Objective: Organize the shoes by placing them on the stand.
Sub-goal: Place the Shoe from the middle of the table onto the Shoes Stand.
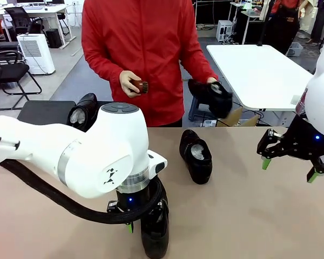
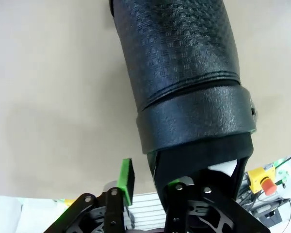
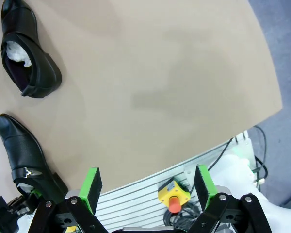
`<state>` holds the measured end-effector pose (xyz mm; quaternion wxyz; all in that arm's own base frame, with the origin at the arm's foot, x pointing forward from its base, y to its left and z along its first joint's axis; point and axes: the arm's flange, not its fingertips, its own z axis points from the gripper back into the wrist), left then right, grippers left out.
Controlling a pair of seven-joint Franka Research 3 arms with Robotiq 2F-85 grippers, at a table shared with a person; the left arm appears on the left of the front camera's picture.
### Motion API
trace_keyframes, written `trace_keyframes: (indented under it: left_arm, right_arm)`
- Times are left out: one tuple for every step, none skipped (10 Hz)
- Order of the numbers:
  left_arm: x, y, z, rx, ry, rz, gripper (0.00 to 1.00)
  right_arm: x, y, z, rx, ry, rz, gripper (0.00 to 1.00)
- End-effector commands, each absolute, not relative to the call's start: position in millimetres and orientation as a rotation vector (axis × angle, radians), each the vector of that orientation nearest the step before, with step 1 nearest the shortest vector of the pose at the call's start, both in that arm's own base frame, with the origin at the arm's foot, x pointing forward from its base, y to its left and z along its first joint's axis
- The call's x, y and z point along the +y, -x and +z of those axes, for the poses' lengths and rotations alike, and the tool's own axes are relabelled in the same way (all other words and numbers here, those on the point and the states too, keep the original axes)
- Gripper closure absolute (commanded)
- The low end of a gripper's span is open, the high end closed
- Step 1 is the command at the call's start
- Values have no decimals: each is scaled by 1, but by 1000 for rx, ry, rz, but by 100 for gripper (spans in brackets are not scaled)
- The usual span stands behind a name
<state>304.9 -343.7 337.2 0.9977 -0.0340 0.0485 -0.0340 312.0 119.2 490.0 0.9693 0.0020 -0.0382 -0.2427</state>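
**Now the left tool sets its hold on the nearest shoe**

The step in hand looks like the pickup of one shoe. The left tool is down at the near edge of the worktop, over the heel end of the nearest shoe. In the left wrist view one green-padded finger stands outside the shoe's side wall and the other reaches into its opening. The jaws are partly narrowed around that wall. A thin gap seems to show at the outer pad, so I cannot tell whether the wall is clamped.

The right tool hangs wide and empty above the worktop's right side.

A second shoe, stuffed with white paper, lies mid-worktop. A third shoe rests on the right end of the stand, at the far left. The person at the far side holds the fourth shoe in one hand and a small brown brush in the other.

The next move calls for a firm pinch on the wall, a lift clear of the worktop, and a carry to the far left onto a bare part of the stand beside the third shoe. A one-wall hold may let the toe swing, so the lift should be slow.
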Motion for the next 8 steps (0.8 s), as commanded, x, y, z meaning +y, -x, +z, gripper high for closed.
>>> trace_keyframes:
  left_arm:
    - [-348,-308,332,69,64,-68,100]
    - [-349,-305,339,50,66,-86,100]
    - [-348,-303,347,39,73,-97,100]
    - [-347,-299,356,32,81,-114,100]
    - [-345,-293,370,23,79,-138,100]
    - [-339,-289,386,-18,83,-149,100]
    - [-329,-289,405,-70,90,-147,100]
    - [-315,-295,422,-122,105,-133,100]
  right_arm:
    - [119,-313,492,-77,-6,-476,0]
    - [119,-313,492,-77,-6,-476,0]
    - [119,-313,492,-77,-6,-476,0]
    - [119,-313,492,-77,-6,-476,0]
    - [119,-313,492,-77,-6,-476,0]
    - [119,-313,492,-77,-6,-476,0]
    - [119,-313,492,-77,-6,-476,0]
    - [119,-313,492,-77,-6,-476,0]
